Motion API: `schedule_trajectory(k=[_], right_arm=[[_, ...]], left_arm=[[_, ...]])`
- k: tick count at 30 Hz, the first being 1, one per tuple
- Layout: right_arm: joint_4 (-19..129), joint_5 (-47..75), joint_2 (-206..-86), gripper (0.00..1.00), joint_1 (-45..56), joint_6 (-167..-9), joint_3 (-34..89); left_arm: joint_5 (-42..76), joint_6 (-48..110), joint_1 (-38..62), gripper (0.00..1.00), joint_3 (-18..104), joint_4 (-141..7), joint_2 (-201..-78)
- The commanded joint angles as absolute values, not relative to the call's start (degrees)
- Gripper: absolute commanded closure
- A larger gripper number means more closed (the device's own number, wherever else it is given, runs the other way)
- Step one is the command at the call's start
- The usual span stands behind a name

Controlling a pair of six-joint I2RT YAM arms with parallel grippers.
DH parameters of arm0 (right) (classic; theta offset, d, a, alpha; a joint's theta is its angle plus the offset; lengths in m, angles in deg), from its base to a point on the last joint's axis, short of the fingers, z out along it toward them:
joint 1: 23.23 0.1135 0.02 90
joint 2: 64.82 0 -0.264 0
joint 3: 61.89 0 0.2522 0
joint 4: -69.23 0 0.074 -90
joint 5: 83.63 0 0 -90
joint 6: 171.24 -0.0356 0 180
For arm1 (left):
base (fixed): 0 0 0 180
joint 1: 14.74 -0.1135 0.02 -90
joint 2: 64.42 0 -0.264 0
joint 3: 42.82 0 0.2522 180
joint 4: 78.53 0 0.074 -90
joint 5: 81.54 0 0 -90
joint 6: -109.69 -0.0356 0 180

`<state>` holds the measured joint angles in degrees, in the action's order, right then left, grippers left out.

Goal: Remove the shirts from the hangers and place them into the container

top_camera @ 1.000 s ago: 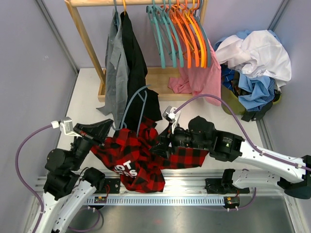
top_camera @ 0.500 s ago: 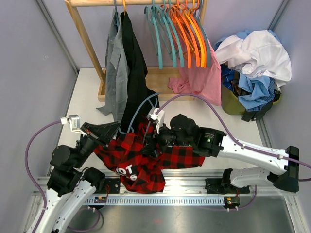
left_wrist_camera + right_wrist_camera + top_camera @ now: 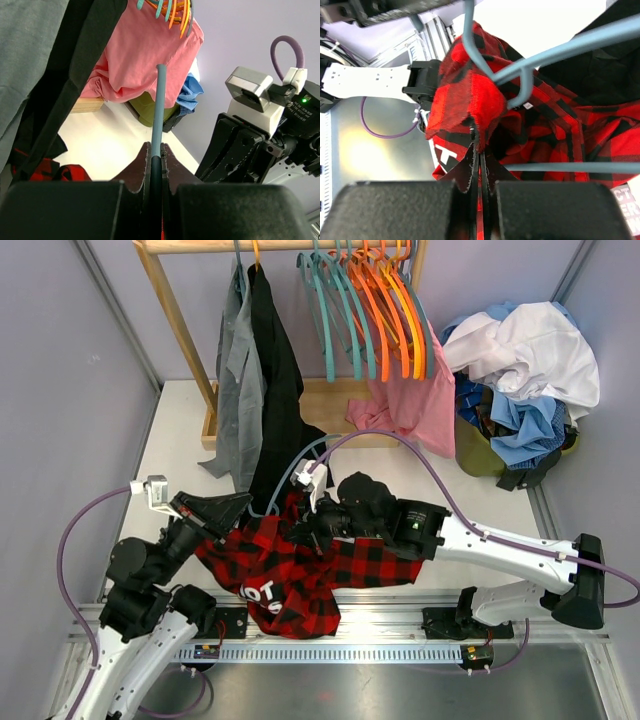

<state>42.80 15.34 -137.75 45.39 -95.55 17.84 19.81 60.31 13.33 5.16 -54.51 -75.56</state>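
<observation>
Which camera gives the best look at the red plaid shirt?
The top view: the plaid shirt shows nearly whole there, spread out. The right wrist view shows much of it close up, with a fold pinched in the right gripper; the left wrist view catches just a red scrap.

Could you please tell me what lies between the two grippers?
The plaid shirt and its teal hanger, best seen in the top view.

The white tabletop (image 3: pixel 178 440) is viewed steeply from above its near edge. Close wrist views are aimed differently: the left towards the far-right corner, the right towards the near-left. The red-and-black plaid flannel shirt (image 3: pixel 290 570) is shared by all.
</observation>
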Motion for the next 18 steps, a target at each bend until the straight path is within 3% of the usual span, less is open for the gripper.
schedule_trajectory(k=[1, 9, 18], right_arm=[[46.85, 16.91, -136.54, 1.00, 45.94, -95.92, 19.28], [60.56, 42.47, -139.51, 1.00, 48.92, -98.82, 16.46], [51.17, 38.29, -151.13, 1.00, 57.53, -95.22, 23.76]], left_arm=[[22.17, 61.79, 13.38, 1.00, 4.87, -59.93, -77.25], [19.45, 61.35, 13.38, 1.00, 2.23, -69.40, -81.29], [11.56, 55.56, 13.38, 1.00, 10.03, -71.90, -83.41]])
